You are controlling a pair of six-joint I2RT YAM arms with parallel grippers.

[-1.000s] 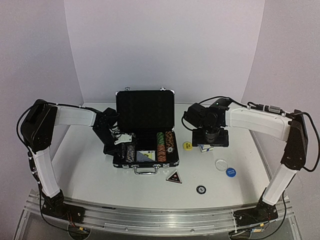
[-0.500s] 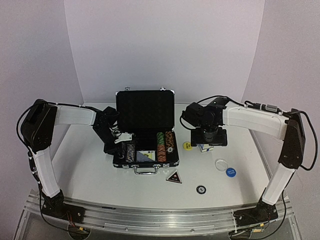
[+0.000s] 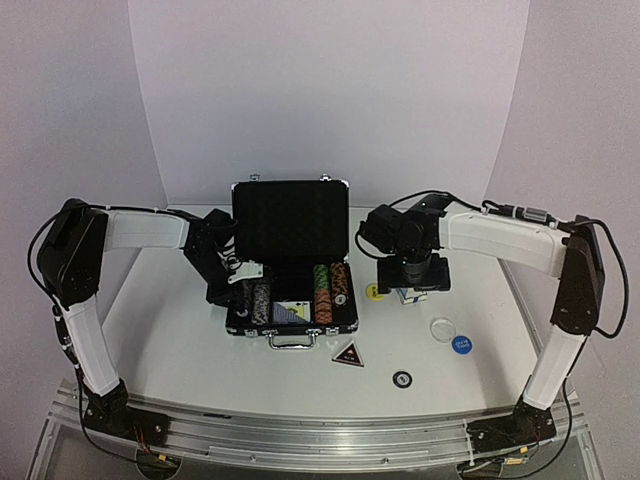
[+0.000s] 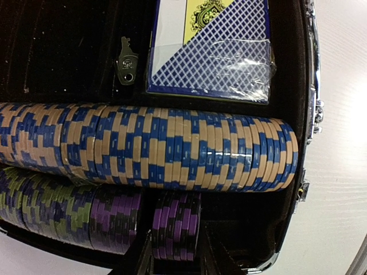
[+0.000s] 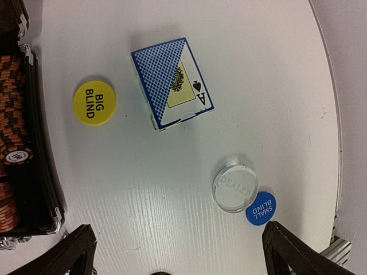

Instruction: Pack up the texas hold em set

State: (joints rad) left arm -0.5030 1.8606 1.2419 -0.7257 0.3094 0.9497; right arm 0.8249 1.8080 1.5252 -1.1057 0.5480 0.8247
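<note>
White table (image 3: 170,340), widest open stretch left of briefcase (image 3: 290,222). Left gripper (image 4: 175,255) inside briefcase, jaws opening around short purple chip stack (image 4: 175,229); blue-tan chip row (image 4: 172,152) just ahead, chrome rim (image 4: 312,114) off to jaws' right. Right gripper (image 5: 179,240) jaws wide apart, card deck (image 5: 172,83) ahead on the table. Only top view shows triangular marker (image 3: 348,353) before the briefcase.
</note>
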